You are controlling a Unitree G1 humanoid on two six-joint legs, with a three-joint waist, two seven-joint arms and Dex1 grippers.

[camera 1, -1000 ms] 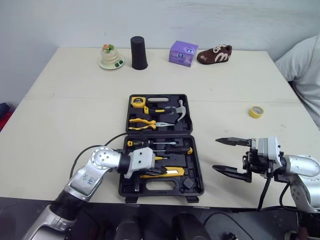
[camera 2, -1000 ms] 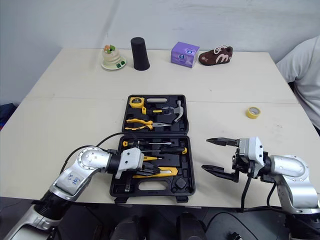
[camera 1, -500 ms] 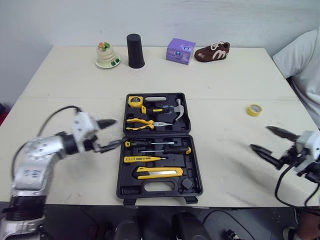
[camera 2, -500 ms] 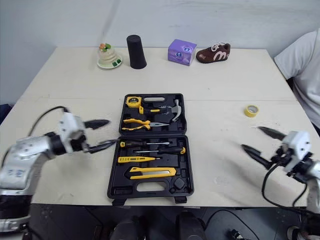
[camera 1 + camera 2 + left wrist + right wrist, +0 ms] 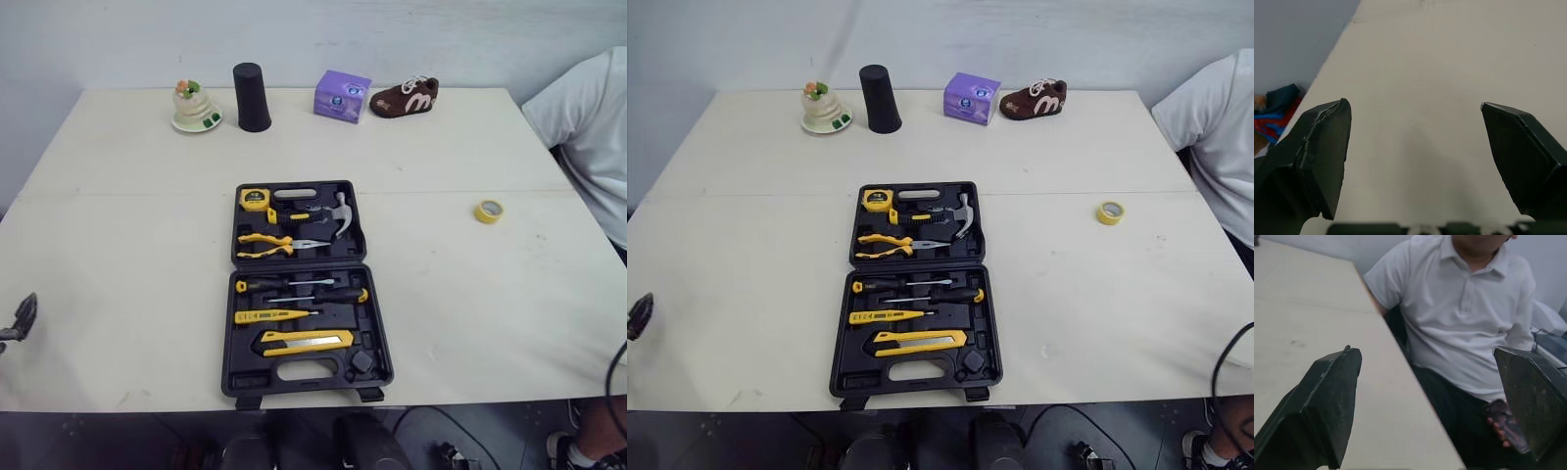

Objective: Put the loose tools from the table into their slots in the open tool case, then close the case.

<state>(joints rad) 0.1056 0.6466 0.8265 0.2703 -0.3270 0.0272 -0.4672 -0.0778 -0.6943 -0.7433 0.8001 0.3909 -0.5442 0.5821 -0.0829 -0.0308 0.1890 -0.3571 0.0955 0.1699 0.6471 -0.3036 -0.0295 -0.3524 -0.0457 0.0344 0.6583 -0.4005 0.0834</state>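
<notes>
The black tool case lies open in the middle of the table. Its far half holds a tape measure, yellow-handled pliers and a hammer. Its near half holds screwdrivers, a yellow tester and a yellow utility knife. A yellow tape roll lies loose on the table to the case's right. My left gripper is open over bare table near the left edge, and one of its fingertips shows there. My right gripper is open at the table's right edge, holding nothing.
Along the far edge stand a small toy cake on a plate, a black cup, a purple box and a brown shoe. A person in a white shirt sits at the table's right side, close to my right gripper.
My left gripper, shut inside the case's near half a second ago, has opened and drawn back to the table's left edge. My right arm has swung away to the right. The head camera has tilted.
</notes>
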